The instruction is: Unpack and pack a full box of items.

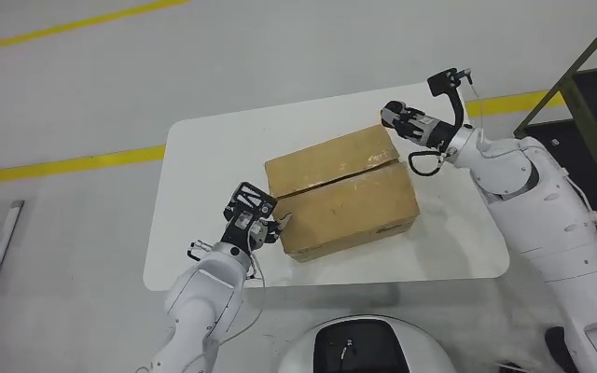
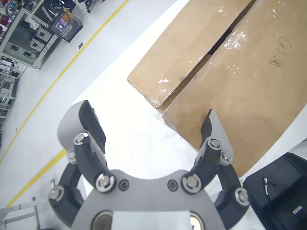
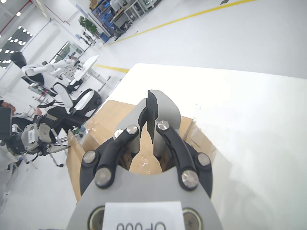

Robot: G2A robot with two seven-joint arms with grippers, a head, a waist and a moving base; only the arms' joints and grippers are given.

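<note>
Cardboard box [image 1: 340, 191] sat on the white table [image 1: 205, 158], flaps down, centre seam gaping. Likely heavy if full. Board stiff, glossy tape slick. Best hold looked to be a flap edge at the seam. Left gripper [image 2: 148, 113] spread wide and empty at the box's near corner. Right gripper [image 3: 148, 104] pinched on nothing over its far corner.

My left arm is folded in near my body, my left gripper [image 2: 148, 118] spread wide; my right arm stretches farther out, my right gripper [image 3: 149, 113] pinched closed, fingertips meeting
</note>
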